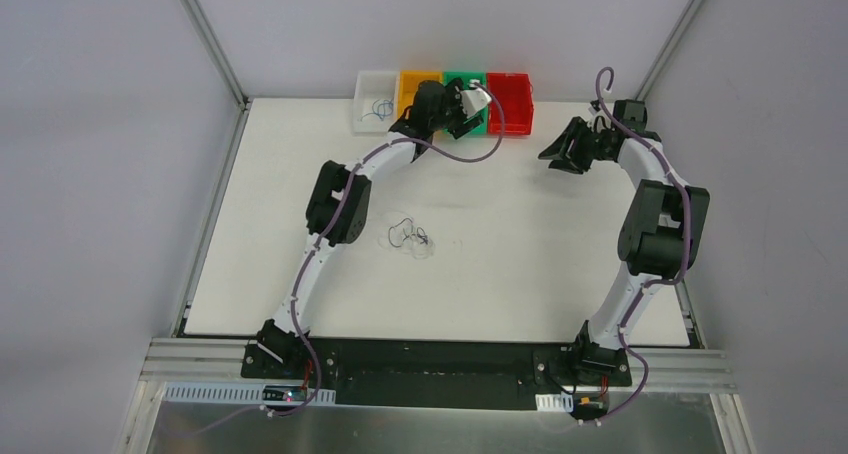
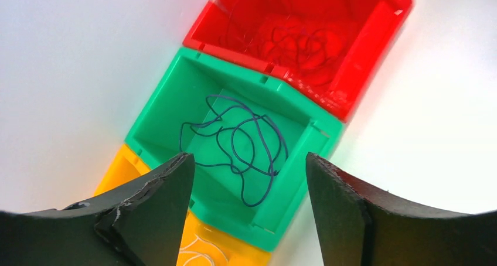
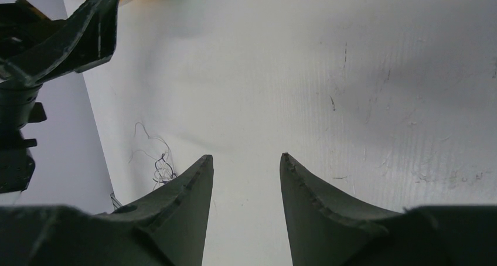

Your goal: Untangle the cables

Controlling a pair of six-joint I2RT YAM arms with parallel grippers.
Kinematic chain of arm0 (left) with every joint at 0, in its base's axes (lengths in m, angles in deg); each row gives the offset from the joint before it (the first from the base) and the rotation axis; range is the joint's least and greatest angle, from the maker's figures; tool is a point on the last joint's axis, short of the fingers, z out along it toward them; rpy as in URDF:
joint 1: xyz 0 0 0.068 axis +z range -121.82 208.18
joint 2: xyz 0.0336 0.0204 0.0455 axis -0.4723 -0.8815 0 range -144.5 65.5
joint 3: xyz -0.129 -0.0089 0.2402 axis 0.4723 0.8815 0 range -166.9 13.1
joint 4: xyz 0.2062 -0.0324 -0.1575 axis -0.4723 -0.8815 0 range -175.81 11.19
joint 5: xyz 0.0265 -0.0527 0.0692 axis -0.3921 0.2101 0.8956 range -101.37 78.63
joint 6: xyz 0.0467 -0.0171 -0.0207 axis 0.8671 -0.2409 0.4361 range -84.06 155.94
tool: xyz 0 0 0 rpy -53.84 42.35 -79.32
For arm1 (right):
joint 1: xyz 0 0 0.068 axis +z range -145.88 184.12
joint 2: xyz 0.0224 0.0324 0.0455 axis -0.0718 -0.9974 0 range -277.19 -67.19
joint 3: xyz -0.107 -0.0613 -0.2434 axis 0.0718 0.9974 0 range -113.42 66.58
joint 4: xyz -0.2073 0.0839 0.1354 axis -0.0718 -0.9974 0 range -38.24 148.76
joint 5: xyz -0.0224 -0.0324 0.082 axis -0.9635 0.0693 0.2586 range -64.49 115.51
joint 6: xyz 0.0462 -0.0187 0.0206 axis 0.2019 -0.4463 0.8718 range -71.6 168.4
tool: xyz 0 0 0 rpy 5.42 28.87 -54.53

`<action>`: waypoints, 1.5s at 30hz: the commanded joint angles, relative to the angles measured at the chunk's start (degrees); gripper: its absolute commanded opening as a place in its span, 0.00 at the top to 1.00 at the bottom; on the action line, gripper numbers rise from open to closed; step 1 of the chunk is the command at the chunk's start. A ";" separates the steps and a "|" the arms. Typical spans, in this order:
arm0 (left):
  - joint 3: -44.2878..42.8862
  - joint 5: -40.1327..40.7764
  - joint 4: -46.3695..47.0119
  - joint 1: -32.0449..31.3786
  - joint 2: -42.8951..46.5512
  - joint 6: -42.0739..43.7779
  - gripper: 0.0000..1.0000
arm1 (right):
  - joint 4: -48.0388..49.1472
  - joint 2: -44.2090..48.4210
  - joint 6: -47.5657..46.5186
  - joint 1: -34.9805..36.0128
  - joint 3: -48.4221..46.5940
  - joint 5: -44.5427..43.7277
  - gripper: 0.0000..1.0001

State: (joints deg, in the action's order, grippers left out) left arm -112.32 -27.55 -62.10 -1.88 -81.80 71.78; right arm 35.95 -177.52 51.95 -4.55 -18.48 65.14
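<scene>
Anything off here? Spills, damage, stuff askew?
Nothing stands out. The blue cable lies fully inside the green bin, with nothing draped over its rim. A small cable tangle sits loose on the table.

Open table [image 1: 520, 234] centre and right (bins [image 1: 510, 104] along far edge)

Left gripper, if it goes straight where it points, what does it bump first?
Probably the blue cable lying in the green bin, which shows between its open jaws, though depth is hard to judge.

A robotics lab cell, shown by its white table [image 1: 520, 274], aluminium frame rails [image 1: 207, 34] and grey walls [image 1: 90, 174].
</scene>
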 commanded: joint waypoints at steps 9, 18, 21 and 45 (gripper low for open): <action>13.02 -13.00 -22.99 1.87 25.12 -20.77 0.25 | -1.87 3.84 -2.19 3.48 -3.09 5.30 0.51; 50.81 -33.92 -32.72 14.12 52.05 -51.70 0.15 | -10.95 7.49 -7.89 16.58 1.04 10.47 0.43; 60.51 -31.56 -32.71 15.76 59.00 -51.09 0.16 | -10.04 8.51 -8.32 23.77 4.41 10.06 0.43; 60.87 -31.48 -31.13 23.31 40.20 -57.49 0.40 | -2.10 -8.58 -4.88 46.60 -2.40 -12.84 0.49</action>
State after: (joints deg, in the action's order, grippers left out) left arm -49.66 -56.30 -94.56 24.00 -40.34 17.40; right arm 32.79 -185.06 47.43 42.18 -18.37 56.80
